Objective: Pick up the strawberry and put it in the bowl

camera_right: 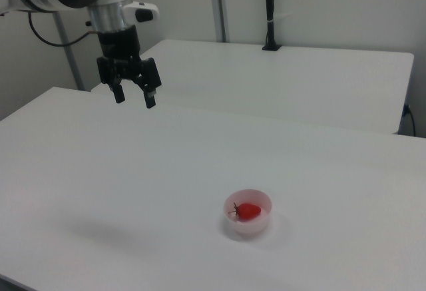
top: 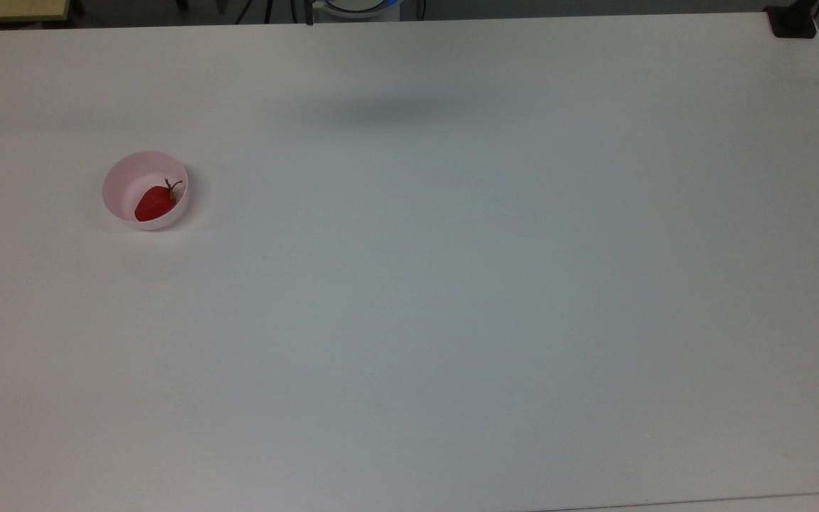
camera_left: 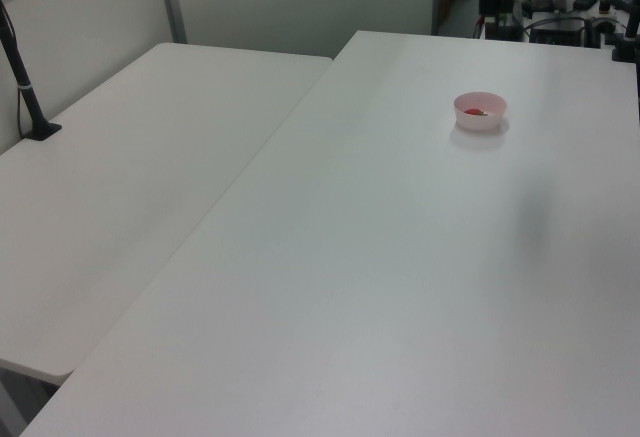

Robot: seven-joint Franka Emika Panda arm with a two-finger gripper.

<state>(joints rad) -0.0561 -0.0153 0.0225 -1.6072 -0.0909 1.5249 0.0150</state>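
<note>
The red strawberry [top: 153, 203] lies on its side inside the pale pink bowl [top: 119, 186], its dark stem toward the top view's right. The strawberry [camera_right: 249, 211] and bowl [camera_right: 262, 224] sit low in the right view, and the bowl [camera_left: 480, 111] with the strawberry [camera_left: 474, 112] sits far back in the left view. My gripper [camera_right: 135, 98] hangs open and empty high above the table at the right view's upper left, well away from the bowl.
The white table [top: 452, 284] spreads wide around the bowl. A second white table [camera_left: 130, 177] adjoins it on the left view's left, with a black post [camera_left: 25, 87] clamped to it. Cables and equipment [camera_left: 560, 17] sit past the far edge.
</note>
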